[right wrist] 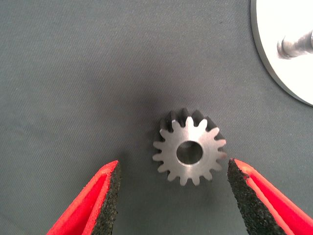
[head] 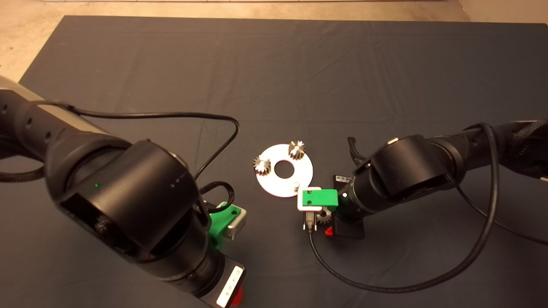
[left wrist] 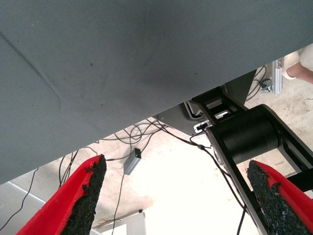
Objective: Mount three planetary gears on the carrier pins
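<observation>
- Left gripper (left wrist: 178, 205) sits at the head view's lower left, about 7 o'clock from the disc (head: 274, 182) and well apart from it — its red fingers (left wrist: 80, 200) are spread wide with nothing between them; the left wrist view shows only the dark mat's (left wrist: 122, 63) edge, with cables and floor beyond.
- Two planetary gears are seated on the disc: one (head: 262, 165) at roughly 9 to 10 o'clock of the centre hole, the other (head: 296, 149) at about 1 o'clock.
- One carrier pin (head: 296, 185) stands bare at about 5 o'clock on the disc, right beside the right gripper's green body.
- Third gear (right wrist: 190, 147) lies flat on the mat, just off the disc's rim at about 5 o'clock.
- Right gripper (right wrist: 171, 196) hovers over that loose gear — fingers parted on either side of it, not touching it.
</observation>
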Robot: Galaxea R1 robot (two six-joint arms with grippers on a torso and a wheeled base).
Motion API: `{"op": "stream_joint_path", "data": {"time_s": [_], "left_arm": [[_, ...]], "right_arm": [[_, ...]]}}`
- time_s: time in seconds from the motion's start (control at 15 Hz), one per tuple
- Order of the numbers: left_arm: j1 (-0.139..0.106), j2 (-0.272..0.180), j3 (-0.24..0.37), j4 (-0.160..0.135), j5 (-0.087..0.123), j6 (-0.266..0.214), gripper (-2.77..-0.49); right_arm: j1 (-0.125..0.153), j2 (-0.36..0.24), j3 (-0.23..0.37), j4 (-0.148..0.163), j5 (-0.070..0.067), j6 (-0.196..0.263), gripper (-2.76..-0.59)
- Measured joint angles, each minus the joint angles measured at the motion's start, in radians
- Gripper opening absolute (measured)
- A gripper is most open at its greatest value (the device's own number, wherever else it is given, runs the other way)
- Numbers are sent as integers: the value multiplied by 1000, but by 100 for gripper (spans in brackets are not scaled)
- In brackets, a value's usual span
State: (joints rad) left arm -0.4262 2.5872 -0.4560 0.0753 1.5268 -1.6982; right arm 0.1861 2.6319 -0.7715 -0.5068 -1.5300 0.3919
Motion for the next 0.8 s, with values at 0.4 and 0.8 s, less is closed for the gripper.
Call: {"op": "stream_joint_path", "data": {"time_s": [0.4, 0.8], "left_arm": [[0, 0, 0, 0, 0, -1, -122], [0, 0, 0, 0, 0, -14, -122]], "right_arm": [[-7, 5, 0, -43, 0, -1, -176], [-17, 6, -2, -65, 0, -2, -176]]}}
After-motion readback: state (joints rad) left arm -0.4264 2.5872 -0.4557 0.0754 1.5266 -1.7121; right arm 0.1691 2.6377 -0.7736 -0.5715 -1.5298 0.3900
